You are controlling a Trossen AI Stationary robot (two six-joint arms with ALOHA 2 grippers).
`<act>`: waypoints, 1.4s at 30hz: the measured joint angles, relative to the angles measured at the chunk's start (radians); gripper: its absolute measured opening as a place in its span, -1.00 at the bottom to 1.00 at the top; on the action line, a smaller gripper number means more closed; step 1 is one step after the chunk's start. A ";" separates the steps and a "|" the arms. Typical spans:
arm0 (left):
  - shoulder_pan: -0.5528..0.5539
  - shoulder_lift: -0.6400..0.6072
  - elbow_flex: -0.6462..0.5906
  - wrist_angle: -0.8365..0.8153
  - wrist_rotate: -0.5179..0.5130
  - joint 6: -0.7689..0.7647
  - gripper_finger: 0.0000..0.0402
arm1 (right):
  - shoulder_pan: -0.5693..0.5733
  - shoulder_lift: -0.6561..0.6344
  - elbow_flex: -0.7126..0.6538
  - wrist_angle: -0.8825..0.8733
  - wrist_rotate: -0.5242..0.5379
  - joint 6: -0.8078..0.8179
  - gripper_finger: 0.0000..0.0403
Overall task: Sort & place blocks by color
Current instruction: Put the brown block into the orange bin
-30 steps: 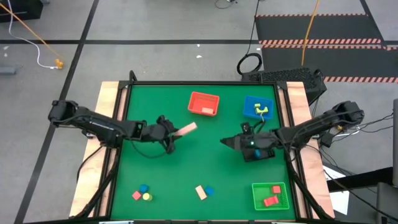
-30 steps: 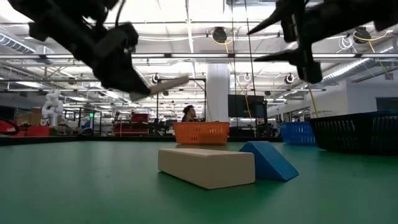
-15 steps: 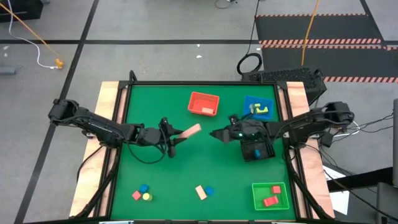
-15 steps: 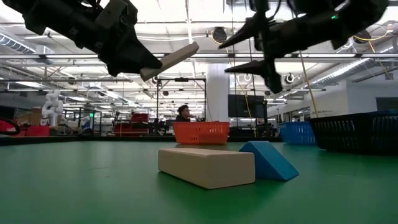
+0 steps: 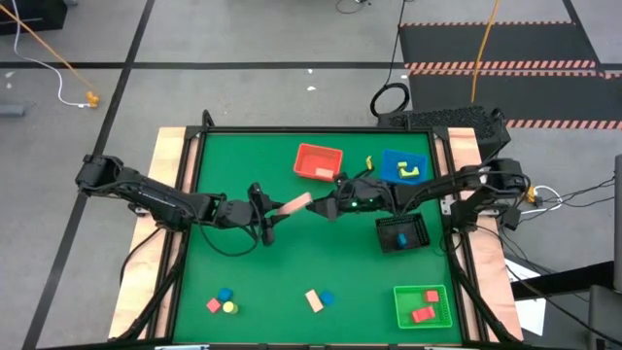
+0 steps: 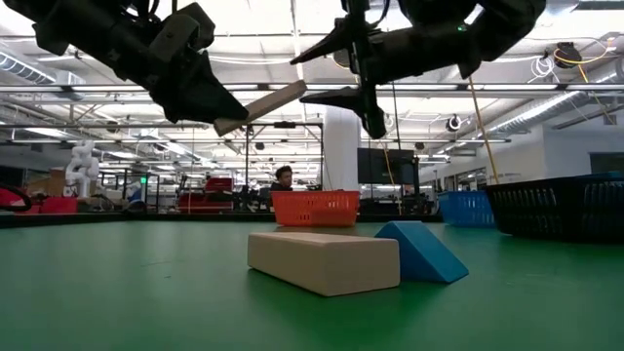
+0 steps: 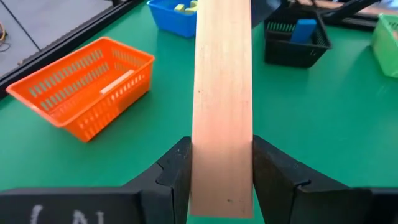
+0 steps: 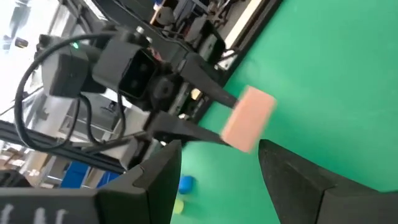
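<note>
Left gripper (image 5: 270, 216): mid-frame in high view, clamped on one end of a pale wood bar (image 5: 293, 203), held above the table.
Right gripper (image 5: 326, 207): fingers spread, empty, tips just beside the bar's free end.
Left wrist view: bar (image 7: 222, 93) pinched between both fingers.
Low and high views: wood block (image 6: 324, 260) beside blue wedge (image 6: 421, 251) on the table.

I find no readable text, label, brand, number or sign in any view. The only marks I see are faint pale strokes on the dark housing of each gripper (image 7: 221, 180), below its fingers in the left and right wrist views, and I cannot read them.
</note>
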 joint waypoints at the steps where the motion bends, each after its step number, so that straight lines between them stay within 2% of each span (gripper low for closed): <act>1: 0.000 0.000 0.000 0.000 0.000 0.000 -0.34 | -0.004 0.003 0.007 0.003 -0.001 0.000 0.02; 7: 0.000 0.000 0.000 0.008 0.000 0.025 -0.34 | -0.024 0.003 0.012 -0.008 0.009 0.002 0.02; 10: 0.000 0.000 0.000 0.008 0.000 0.059 -0.34 | -0.024 0.003 0.012 -0.008 0.059 -0.001 0.02; 18: 0.038 0.001 0.019 0.014 0.000 0.176 -0.34 | -0.024 0.003 0.012 -0.010 0.082 -0.017 0.02; 26: 0.065 0.070 0.080 -0.026 0.037 0.262 -0.34 | -0.024 0.003 0.011 -0.015 0.086 -0.026 -0.01; 30: 0.070 0.111 0.111 -0.012 0.026 0.302 -0.34 | -0.024 0.003 0.011 -0.019 0.086 -0.047 -0.15; 38: 0.079 0.153 0.161 -0.007 -0.001 0.369 -0.34 | -0.030 0.002 0.010 -0.078 0.087 -0.050 -0.62; 42: 0.083 0.152 0.159 -0.003 -0.009 0.378 -0.34 | -0.041 0.002 0.010 -0.078 0.083 -0.048 -0.74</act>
